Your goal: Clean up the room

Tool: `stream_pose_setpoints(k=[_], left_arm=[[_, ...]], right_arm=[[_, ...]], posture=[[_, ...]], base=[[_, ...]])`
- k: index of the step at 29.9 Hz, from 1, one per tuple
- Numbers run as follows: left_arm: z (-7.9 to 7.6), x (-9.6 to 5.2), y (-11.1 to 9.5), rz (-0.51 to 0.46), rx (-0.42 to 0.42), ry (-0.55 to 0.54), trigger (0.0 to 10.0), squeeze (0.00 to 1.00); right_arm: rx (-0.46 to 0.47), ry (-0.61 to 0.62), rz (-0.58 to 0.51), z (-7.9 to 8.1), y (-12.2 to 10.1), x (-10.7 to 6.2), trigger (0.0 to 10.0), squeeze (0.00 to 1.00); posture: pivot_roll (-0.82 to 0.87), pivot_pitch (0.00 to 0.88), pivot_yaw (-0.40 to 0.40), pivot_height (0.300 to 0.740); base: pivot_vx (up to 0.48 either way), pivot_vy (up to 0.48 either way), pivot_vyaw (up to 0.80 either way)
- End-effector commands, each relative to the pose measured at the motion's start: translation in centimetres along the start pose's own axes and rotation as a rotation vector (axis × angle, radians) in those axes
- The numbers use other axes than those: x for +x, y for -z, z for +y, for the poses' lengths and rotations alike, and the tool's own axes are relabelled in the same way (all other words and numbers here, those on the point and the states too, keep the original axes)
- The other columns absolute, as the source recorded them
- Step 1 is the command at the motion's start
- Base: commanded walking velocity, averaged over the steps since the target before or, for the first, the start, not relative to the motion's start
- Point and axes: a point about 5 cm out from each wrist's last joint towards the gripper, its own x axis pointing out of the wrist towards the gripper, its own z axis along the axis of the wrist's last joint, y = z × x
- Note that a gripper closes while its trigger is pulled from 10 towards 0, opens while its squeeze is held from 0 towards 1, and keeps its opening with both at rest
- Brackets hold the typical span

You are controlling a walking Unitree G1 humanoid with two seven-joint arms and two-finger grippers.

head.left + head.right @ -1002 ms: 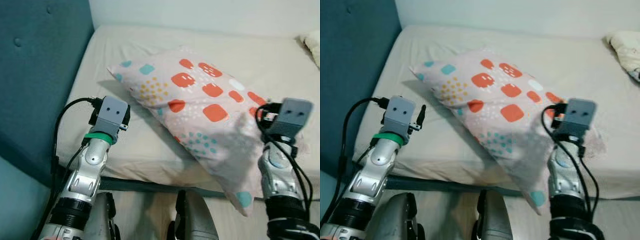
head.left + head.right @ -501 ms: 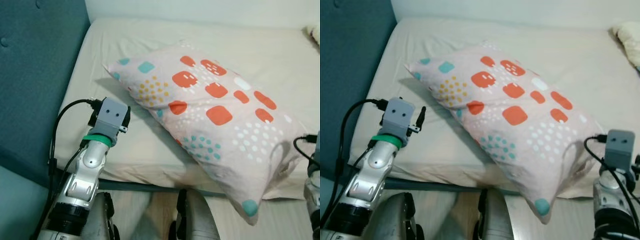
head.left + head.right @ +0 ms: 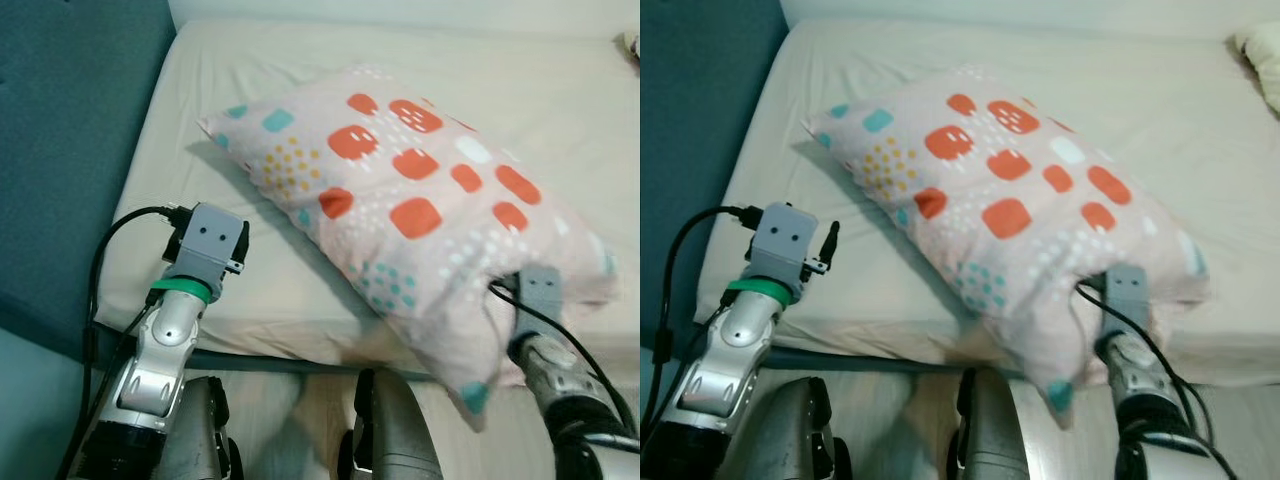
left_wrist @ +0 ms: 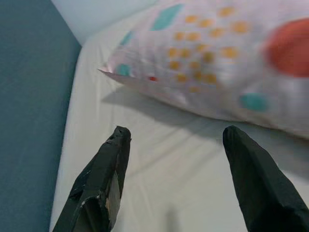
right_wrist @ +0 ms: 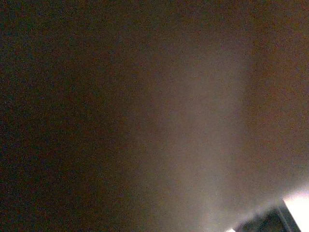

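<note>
The pillow lies aslant on the bed, its 5 o'clock corner hanging past the near edge. The left gripper hovers over the sheet at the pillow's 8 o'clock, jaws wide, holding nothing. The right gripper is tucked under the pillow's near edge; its jaw state cannot be told.

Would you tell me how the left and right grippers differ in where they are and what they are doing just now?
The left gripper hangs over bare sheet beside the pillow, apart from it; the right gripper is tucked under the pillow's near edge, its wrist poking out. The left gripper's fingers stand wide open, holding nothing; the right gripper's are hidden, its wrist view dark. Both reach over the bed's near edge.
</note>
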Motion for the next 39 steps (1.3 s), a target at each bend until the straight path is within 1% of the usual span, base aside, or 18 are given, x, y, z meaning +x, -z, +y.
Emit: stream_pose_setpoints(k=[1, 2, 6, 7, 8, 10, 11, 12, 16, 19, 20, 21, 23, 25, 27, 30, 33, 39], left_arm=[[0.0, -0.1, 0.2, 0.015, 0.011, -0.004, 10.0, 0.0], [0.0, -0.1, 0.2, 0.015, 0.01, -0.006, 10.0, 0.0], [-0.1, -0.1, 0.1, 0.016, 0.009, -0.006, 10.0, 0.0], [0.0, 0.2, -0.3, 0.003, 0.004, -0.012, 10.0, 0.0], [0.0, 0.2, -0.3, 0.003, 0.004, -0.012, 10.0, 0.0], [0.2, 0.7, -0.9, -0.015, -0.005, -0.021, 10.0, 0.0], [0.2, 0.7, -0.9, -0.015, -0.005, -0.021, 10.0, 0.0], [0.5, 1.1, -1.5, -0.034, -0.003, -0.037, 10.0, 0.0], [0.6, 1.1, -1.6, -0.038, -0.002, -0.041, 10.0, 0.0], [5.7, 3.6, -6.3, -0.195, 0.068, -0.283, 10.0, 0.0], [5.7, 3.6, -6.3, -0.195, 0.068, -0.283, 10.0, 0.0], [7.0, 4.0, -7.4, -0.23, 0.092, -0.335, 10.0, 0.0], [7.5, 4.1, -7.9, -0.243, 0.107, -0.354, 10.0, 0.0], [8.0, 4.2, -7.9, -0.24, 0.153, -0.344, 10.0, 0.0], [8.3, 4.1, -6.8, -0.194, 0.223, -0.267, 10.0, 0.0], [8.1, 3.9, -6.0, -0.164, 0.262, -0.209, 10.0, 0.0], [6.9, 1.9, -2.1, -0.029, 0.354, 0.013, 10.0, 0.0], [5.7, 0.5, 0.5, 0.047, 0.402, 0.127, 10.0, 0.0]], right_arm=[[-0.024, -0.208, -0.063, 3.1, -0.8, 0.5, 10.0, 0.0], [-0.03, -0.364, -0.135, 5.3, -1.9, 0.5, 10.0, 0.0], [-0.029, -0.525, -0.201, 7.4, -3.0, 0.3, 10.0, 0.0], [-0.014, -0.675, -0.25, 9.8, -4.4, -0.1, 10.0, 0.0], [-0.014, -0.675, -0.25, 9.8, -4.4, -0.1, 10.0, 0.0], [0.001, -0.863, -0.313, 12.9, -6.3, -0.9, 10.0, 0.0], [0.001, -0.863, -0.313, 12.9, -6.3, -0.9, 10.0, 0.0], [0.002, -0.946, -0.344, 14.7, -7.4, -1.2, 10.0, 0.0], [0.002, -0.964, -0.35, 15.0, -7.6, -1.3, 10.0, 0.0], [0.079, -1.129, -0.507, 20.1, -13.5, -1.8, 10.0, 0.0], [0.079, -1.129, -0.507, 20.1, -13.5, -1.8, 10.0, 0.0], [0.079, -1.147, -0.512, 21.2, -14.2, -1.9, 10.0, 0.0], [0.072, -1.147, -0.504, 21.6, -14.3, -1.8, 10.0, 0.0], [0.027, -1.091, -0.411, 22.3, -12.6, -1.1, 10.0, 0.0], [-0.06, -0.975, -0.184, 22.7, -7.8, 0.0, 10.0, 0.0], [-0.102, -0.923, -0.113, 22.4, -5.9, 0.3, 10.0, 0.0], [-0.156, -0.834, 0.055, 19.9, -1.0, 0.3, 10.0, 0.0], [-0.157, -0.767, 0.123, 17.4, 1.3, 0.4, 10.0, 0.0]], posture=[[0.02, 0.205, 0.021, 0.591], [0.02, 0.2, 0.02, 0.591], [0.02, 0.2, 0.02, 0.591], [0.01, 0.187, 0.022, 0.591], [0.01, 0.187, 0.022, 0.591], [0.0, 0.184, 0.022, 0.591], [0.0, 0.184, 0.022, 0.591], [0.0, 0.181, 0.023, 0.591], [0.0, 0.181, 0.023, 0.591], [0.01, 0.159, 0.026, 0.591], [0.01, 0.159, 0.026, 0.591], [0.01, 0.151, 0.024, 0.591], [0.01, 0.151, 0.024, 0.591], [0.02, 0.147, 0.019, 0.591], [0.03, 0.149, 0.014, 0.591], [0.03, 0.15, 0.013, 0.591], [0.02, 0.15, 0.01, 0.591], [0.01, 0.147, 0.003, 0.591]], base=[[0.0, 0.0, 0.0], [0.0, 0.0, 0.0], [0.0, 0.0, 0.0], [0.0, 0.0, 0.0], [0.0, 0.0, 0.0], [0.0, 0.0, 0.0], [0.0, 0.0, 0.0], [0.0, 0.0, 0.0], [0.0, 0.0, 0.0], [0.0, 0.0, 0.0], [0.0, 0.0, 0.0], [0.0, 0.0, 0.0], [0.0, 0.0, 0.0], [0.0, 0.0, 0.0], [0.0, 0.0, 0.0], [0.0, 0.0, 0.0], [0.0, 0.0, 0.0], [0.0, 0.0, 0.0]])
